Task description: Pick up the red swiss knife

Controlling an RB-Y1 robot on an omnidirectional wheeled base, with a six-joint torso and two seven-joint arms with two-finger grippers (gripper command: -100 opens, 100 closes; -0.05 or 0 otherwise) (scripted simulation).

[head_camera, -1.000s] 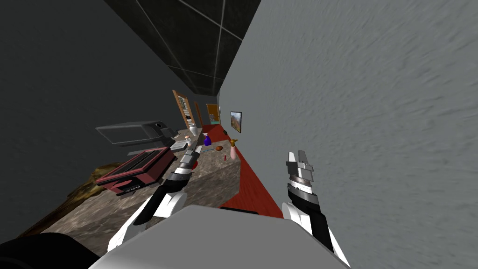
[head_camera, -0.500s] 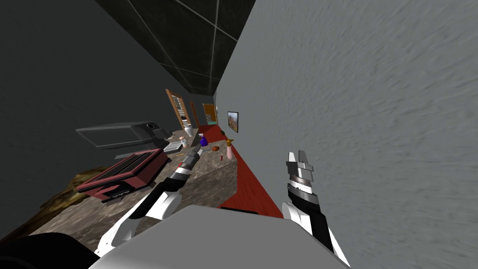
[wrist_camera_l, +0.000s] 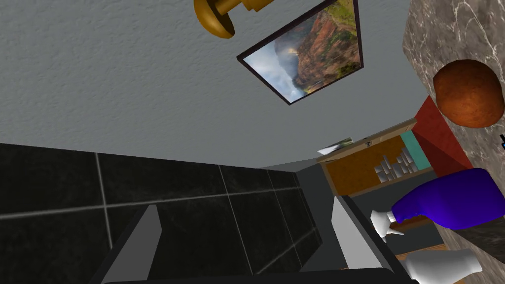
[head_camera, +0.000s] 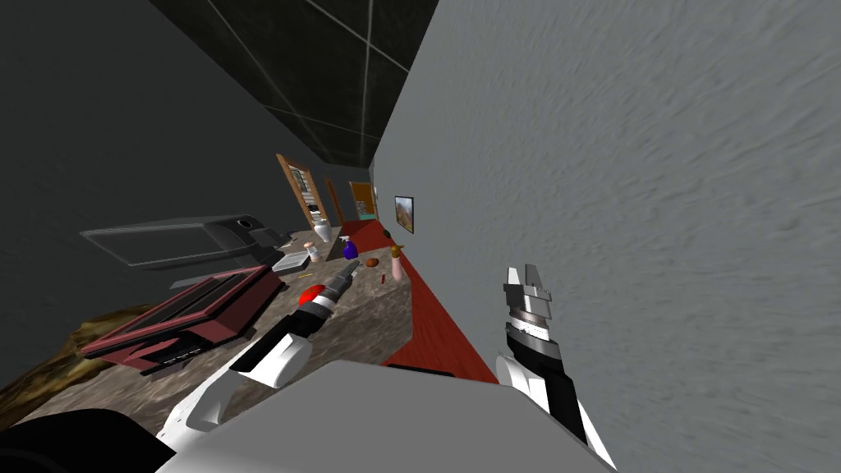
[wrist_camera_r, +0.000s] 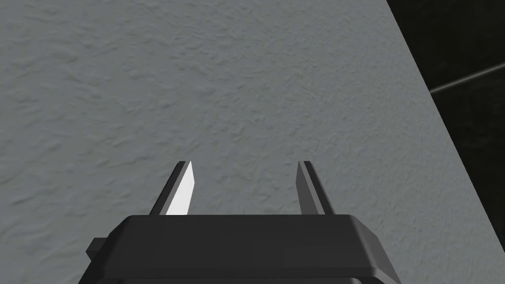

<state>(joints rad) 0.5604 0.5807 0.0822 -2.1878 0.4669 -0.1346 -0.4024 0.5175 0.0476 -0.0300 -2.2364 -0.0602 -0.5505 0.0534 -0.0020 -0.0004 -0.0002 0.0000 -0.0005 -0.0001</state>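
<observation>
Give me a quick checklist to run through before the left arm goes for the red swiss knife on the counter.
1. Fingers of the left end effector open: ok, apart with nothing between them.
2. Target found: ok, the red swiss knife lies on the stone counter, beside the pink bottle.
3. Knife lined up between the fingers: not ok, they point toward the blue spray bottle and the brown ball.
4. Room to close beside the pink bottle: cannot tell.
5. The right end effector out of the way: ok, open, off by the grey wall.
</observation>
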